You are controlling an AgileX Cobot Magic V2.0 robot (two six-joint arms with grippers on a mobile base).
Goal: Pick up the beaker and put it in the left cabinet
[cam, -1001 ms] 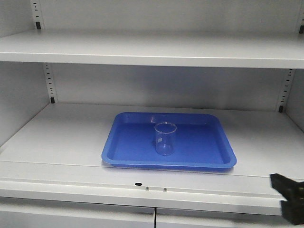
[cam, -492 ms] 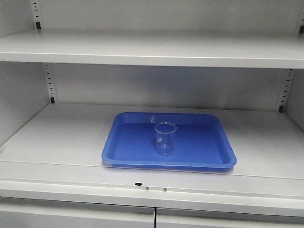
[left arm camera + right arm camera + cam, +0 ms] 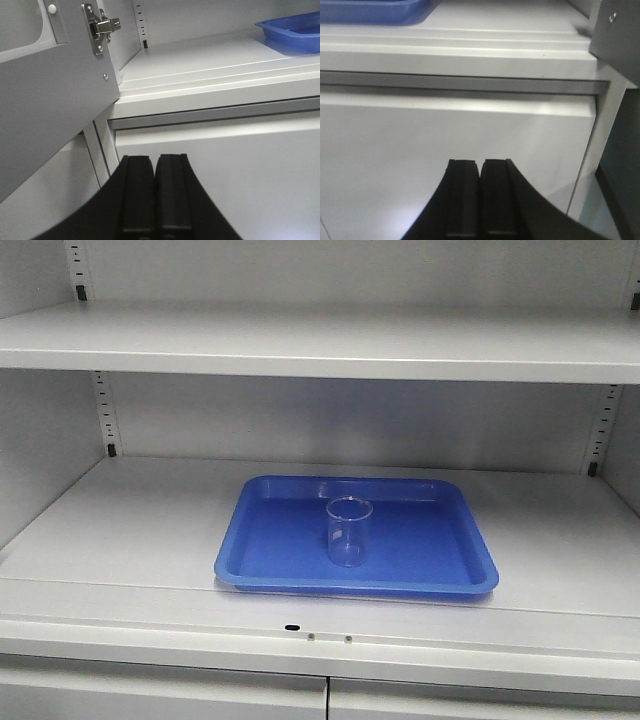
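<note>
A small clear glass beaker (image 3: 349, 531) stands upright in a blue tray (image 3: 275, 540) on the middle shelf of the light grey cabinet (image 3: 130, 530). Neither gripper shows in the front view. In the left wrist view my left gripper (image 3: 155, 162) is shut and empty, low in front of the cabinet's closed lower door, below the shelf edge. In the right wrist view my right gripper (image 3: 480, 165) is shut and empty, also low in front of the lower door. The tray's corner shows in the left wrist view (image 3: 295, 31) and in the right wrist view (image 3: 375, 12).
An upper shelf (image 3: 320, 345) spans the cabinet above the tray. Slotted rails (image 3: 103, 415) run up the back corners. An open grey door with a metal hinge (image 3: 100, 27) stands at the left. Another door edge (image 3: 615, 35) stands at the right.
Earlier a black gripper showed at the lower right of the front view. It has dropped out of that view. The beaker and tray have not moved.
</note>
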